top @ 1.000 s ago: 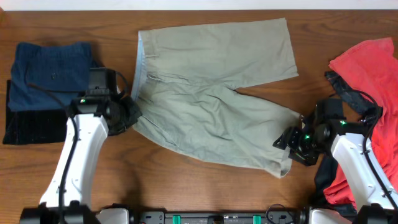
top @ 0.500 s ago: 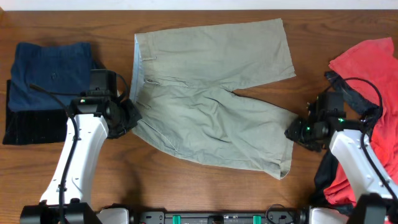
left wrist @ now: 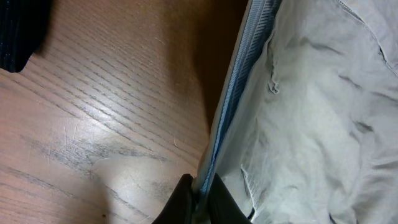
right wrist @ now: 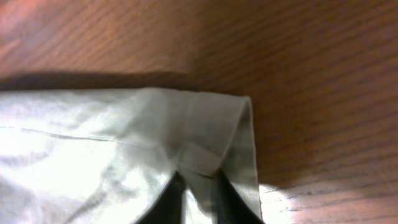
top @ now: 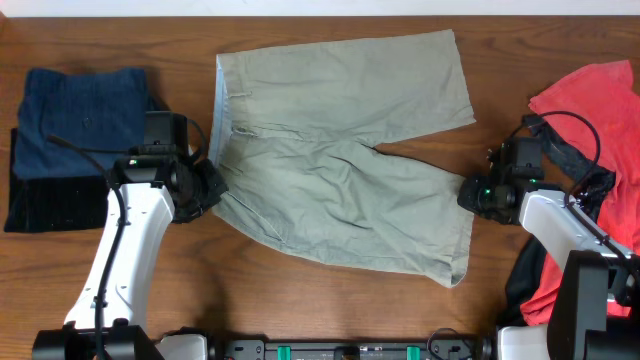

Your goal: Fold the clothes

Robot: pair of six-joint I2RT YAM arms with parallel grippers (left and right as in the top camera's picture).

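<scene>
The pale khaki-green shorts lie spread flat mid-table, waistband to the left, legs to the right. My left gripper is shut on the near end of the waistband. In the left wrist view the black fingertips pinch the blue-lined waistband edge. My right gripper is shut on the hem of the nearer leg at its far corner. The right wrist view has the folded hem corner caught between the jaws of that gripper.
A folded navy garment lies on a black one at the left edge. A red garment and a shiny black one are heaped at the right, under the right arm. Bare wood shows along the front.
My right gripper moved from the leg's near hem corner toward the far corner and shut on the hem. The left gripper kept its grip and place.
</scene>
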